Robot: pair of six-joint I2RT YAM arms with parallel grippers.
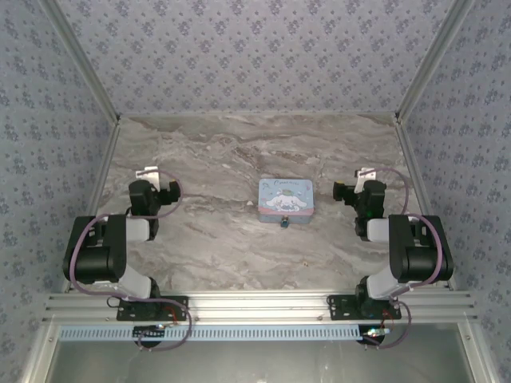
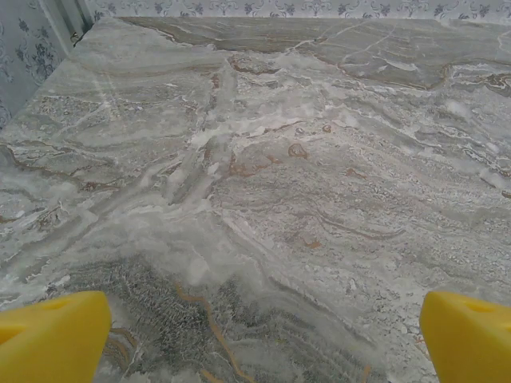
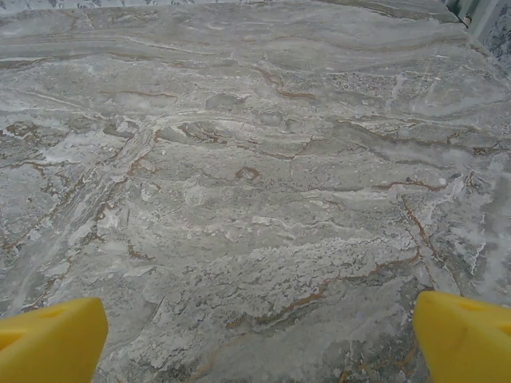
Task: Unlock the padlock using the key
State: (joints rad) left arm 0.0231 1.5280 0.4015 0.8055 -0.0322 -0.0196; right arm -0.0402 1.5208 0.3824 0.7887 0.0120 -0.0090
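Just beside the pale blue rectangular tin lies the tiny silvery-blue padlock, well apart from the released left fingers and right fingers.

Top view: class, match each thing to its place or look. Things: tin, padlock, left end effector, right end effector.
Things
1 tin
2 padlock
3 left end effector
4 right end effector

Descriptions
A open, to the right of the tin in the top view
B pale blue, rectangular
C open, to the left of the tin in the top view
D tiny, at the tin's near edge

Pairs: 1-B, 2-D, 3-C, 4-A
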